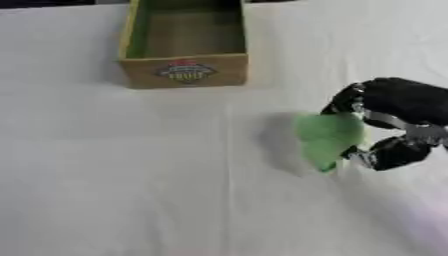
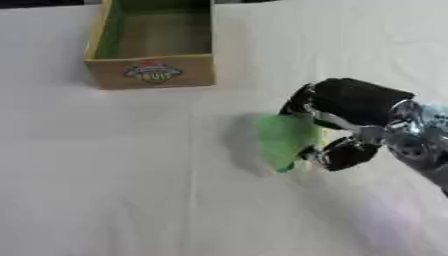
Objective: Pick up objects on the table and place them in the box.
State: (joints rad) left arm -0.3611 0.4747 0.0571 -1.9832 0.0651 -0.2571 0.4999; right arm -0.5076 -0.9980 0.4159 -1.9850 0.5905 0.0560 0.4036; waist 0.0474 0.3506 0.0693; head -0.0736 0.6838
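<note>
Right hand (image 2: 350,120) curled round a green object (image 2: 284,137), fingers above and thumb below, just off the white table (image 1: 131,175). Well short of the open cardboard box (image 1: 185,70) at the far edge.

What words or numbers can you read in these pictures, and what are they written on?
Round red, white and dark label on the front of the open yellow-brown cardboard box: the large word reads "FRUIT", but the smaller lettering above it is too blurred to read.
Pale green soft-looking object held by the robot's black right hand: no writing visible.
White cloth-covered table: no writing visible.
So only "FRUIT" can be read.
</note>
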